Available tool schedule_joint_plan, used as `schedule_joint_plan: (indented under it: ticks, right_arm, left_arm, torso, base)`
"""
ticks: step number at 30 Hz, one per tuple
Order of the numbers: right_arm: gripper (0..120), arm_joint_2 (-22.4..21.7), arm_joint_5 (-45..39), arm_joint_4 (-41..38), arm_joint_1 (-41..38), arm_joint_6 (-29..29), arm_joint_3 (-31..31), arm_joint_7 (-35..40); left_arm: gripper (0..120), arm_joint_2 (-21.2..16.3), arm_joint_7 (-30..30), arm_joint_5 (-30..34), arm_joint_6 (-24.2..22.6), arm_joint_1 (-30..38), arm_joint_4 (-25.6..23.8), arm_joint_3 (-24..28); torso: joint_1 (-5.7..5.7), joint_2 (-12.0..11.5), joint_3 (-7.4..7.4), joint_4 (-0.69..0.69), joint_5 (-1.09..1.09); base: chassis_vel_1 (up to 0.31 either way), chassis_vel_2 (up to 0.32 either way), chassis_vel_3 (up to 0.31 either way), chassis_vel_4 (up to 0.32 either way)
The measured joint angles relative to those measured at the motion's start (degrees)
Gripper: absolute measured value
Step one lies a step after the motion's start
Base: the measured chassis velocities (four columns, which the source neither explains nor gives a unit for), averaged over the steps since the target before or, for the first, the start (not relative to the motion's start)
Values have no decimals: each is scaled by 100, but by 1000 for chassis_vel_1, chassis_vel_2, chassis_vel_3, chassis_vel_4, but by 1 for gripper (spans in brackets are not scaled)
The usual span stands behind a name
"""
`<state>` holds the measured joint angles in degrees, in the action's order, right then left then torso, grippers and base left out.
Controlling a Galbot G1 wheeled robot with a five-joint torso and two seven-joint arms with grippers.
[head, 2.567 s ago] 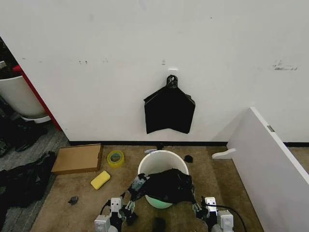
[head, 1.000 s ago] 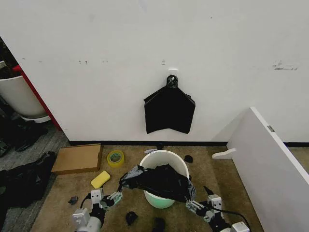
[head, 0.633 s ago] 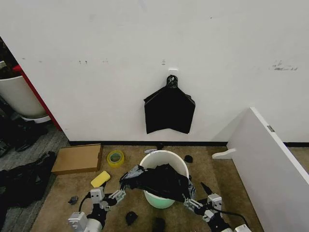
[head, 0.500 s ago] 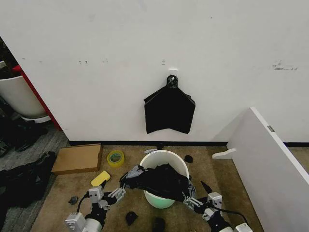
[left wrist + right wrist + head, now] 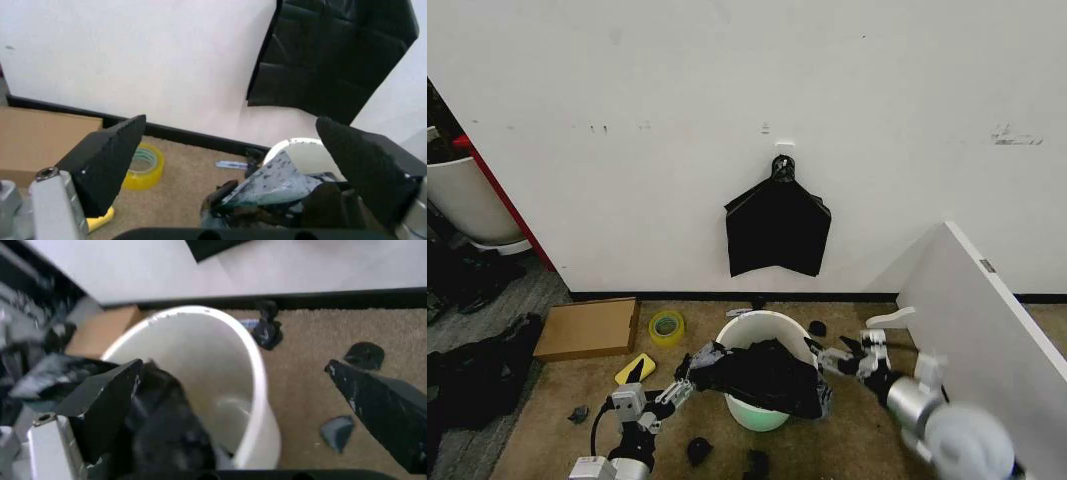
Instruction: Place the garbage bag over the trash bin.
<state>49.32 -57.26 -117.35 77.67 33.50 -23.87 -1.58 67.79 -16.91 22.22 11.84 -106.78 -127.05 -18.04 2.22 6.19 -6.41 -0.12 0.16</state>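
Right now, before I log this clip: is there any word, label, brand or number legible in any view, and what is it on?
None can be read.
Wall: a few dark marks, too small and smeared to read as text.
Tape roll: no print legible.
Cardboard box: plain, nothing readable.
Trash bin and garbage bag: no label visible.

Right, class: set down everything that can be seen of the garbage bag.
The garbage bag is thin, glossy, crinkly black plastic, bunched in folds. It lies draped over the near rim of the round white trash bin, part sagging inside, part hanging down the front wall; the far rim is bare. The left gripper is at its left corner, where the plastic looks stretched pale grey. The right gripper is open beside the bin, apart from the bag.
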Motion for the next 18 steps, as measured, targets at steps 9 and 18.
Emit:
schedule_joint_plan:
  ticks: [9, 18]
  right_arm:
    - [100, -454, 229, 1414, -2077, 417, 1666, -729]
    - [100, -74, 658, 2370, -3124, 486, 2752, -1060]
  left_arm:
    - [100, -51, 154, -95, 6, -256, -22, -79]
    - [100, 23, 173, -193, -6, -400, -6, -43]
  torso:
    - [0, 0, -1, 2, -1]
    - [0, 0, 0, 0, -2]
  base:
    - [0, 0, 0, 0]
    - [0, 0, 0, 0]
